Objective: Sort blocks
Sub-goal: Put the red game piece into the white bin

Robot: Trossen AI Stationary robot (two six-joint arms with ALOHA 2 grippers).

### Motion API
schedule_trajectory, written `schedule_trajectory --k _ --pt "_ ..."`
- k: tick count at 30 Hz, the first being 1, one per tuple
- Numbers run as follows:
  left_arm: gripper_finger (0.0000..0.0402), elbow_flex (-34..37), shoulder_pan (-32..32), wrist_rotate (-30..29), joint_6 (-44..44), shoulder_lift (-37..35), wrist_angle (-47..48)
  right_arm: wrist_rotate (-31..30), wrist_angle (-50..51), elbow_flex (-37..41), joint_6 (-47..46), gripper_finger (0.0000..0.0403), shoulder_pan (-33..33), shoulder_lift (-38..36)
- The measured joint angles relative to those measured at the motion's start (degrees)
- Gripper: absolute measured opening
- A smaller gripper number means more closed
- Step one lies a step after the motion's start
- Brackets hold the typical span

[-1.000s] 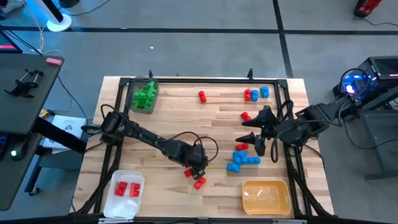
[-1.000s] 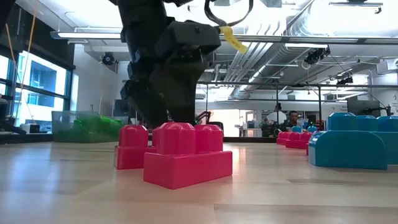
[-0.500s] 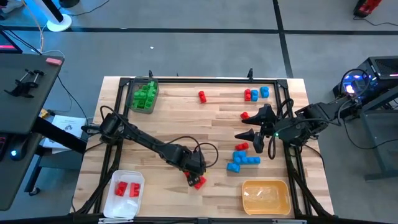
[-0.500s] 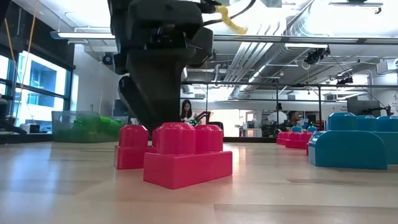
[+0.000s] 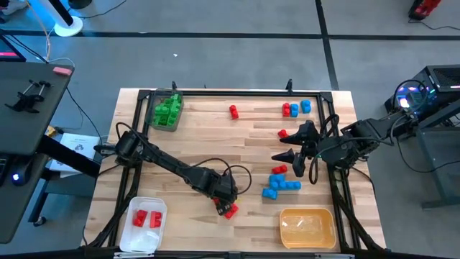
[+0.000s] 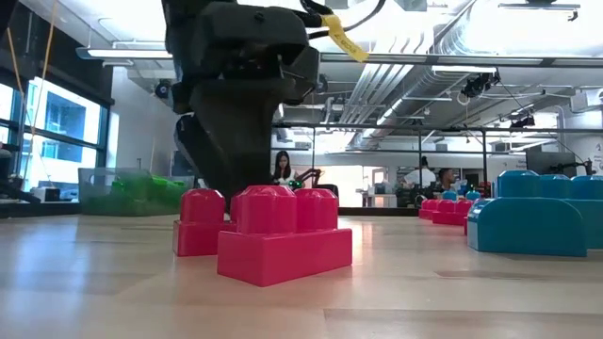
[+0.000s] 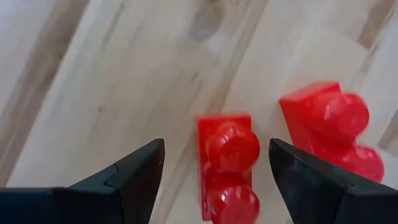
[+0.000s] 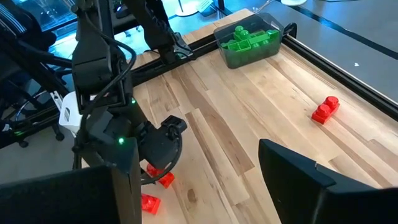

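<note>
We note the blocks point(image 5: 284, 180) are only partly sorted. Green ones fill the grey tray point(image 5: 154, 119) at the far left corner; two red ones lie in the white tray point(image 5: 136, 232) at the near left corner; the yellow tray point(image 5: 328, 229) at the near right holds none that we can see. Left on the bare table point(image 5: 215, 137): two red bricks point(image 5: 228, 208) near the front middle, a lone red one point(image 5: 233, 111) at the far side, a red-and-blue group point(image 5: 295, 108) at the far right, another red by the right arm, and a blue cluster with one red behind the yellow tray. We judge well over half of the reds and all the blues remain.

The left gripper point(image 7: 214, 165) hangs low over the two red bricks, fingers spread wide on either side of one brick point(image 7: 225, 163), gripping nothing. The right gripper point(image 5: 293, 162) waits above the right-hand blocks, fingers apart and empty.

No brand, label or legible writing shows in any view.
</note>
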State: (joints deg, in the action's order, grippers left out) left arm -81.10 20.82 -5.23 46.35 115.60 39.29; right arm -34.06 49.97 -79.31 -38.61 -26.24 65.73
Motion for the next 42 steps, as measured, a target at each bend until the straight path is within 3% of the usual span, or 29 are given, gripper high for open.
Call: schedule_trajectory --k 14,17,22,27,32,37,42 --pt "0.0262 -0.2 0.8 0.7 -0.1 4.1 -0.3 0.0 0.2 0.0 0.0 0.0215 0.0 0.0" --pt "0.0216 -0.2 0.7 0.3 -0.1 4.2 0.2 0.0 0.2 0.0 0.0 0.0215 0.0 0.0" --pt "0.0097 -0.1 0.6 1.4 -0.2 3.4 1.9 0.0 0.4 0.0 0.0 0.0215 0.0 0.0" --pt "0.0094 0.5 0.1 1.7 -3.1 -2.1 7.5 0.0 0.4 0.0 0.3 0.0215 0.0 0.0" --pt "0.0094 0.1 0.7 -4.9 -3.3 -12.5 17.6 -0.6 0.4 0.0 1.4 0.0215 0.0 0.0" --pt "0.014 0.2 5.4 -9.4 5.9 -21.1 28.1 -4.8 0.2 0.0 1.6 0.0215 0.0 0.3" --pt "0.0156 4.6 16.4 -9.9 22.1 -25.2 26.6 -6.2 -0.1 0.0 2.6 0.0215 0.7 1.5"
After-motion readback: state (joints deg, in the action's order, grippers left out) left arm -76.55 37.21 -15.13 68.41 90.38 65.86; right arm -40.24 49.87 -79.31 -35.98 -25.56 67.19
